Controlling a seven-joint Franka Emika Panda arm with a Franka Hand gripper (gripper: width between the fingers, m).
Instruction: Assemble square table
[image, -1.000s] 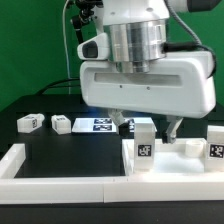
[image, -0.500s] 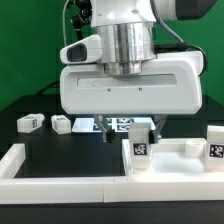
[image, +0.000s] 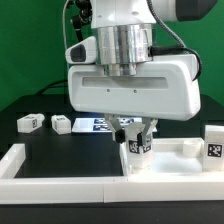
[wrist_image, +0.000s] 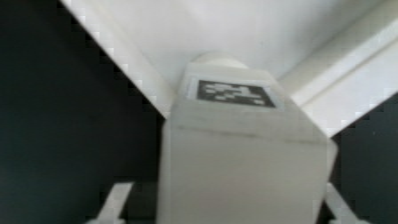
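My jaws stand on both sides of an upright tagged leg (image: 138, 146) and press it. This leg stands at the tabletop (image: 180, 160) corner on the exterior view's left. Two more legs (image: 28, 122) lie on the black worktop (image: 60, 150), well apart from it.

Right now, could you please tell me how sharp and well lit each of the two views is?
Exterior view: evenly lit and fairly sharp; the tag on the middle leg reads as a clear pattern. Wrist view: soft and out of focus; that leg fills the middle of the frame, its tag smeared. No glare in either.
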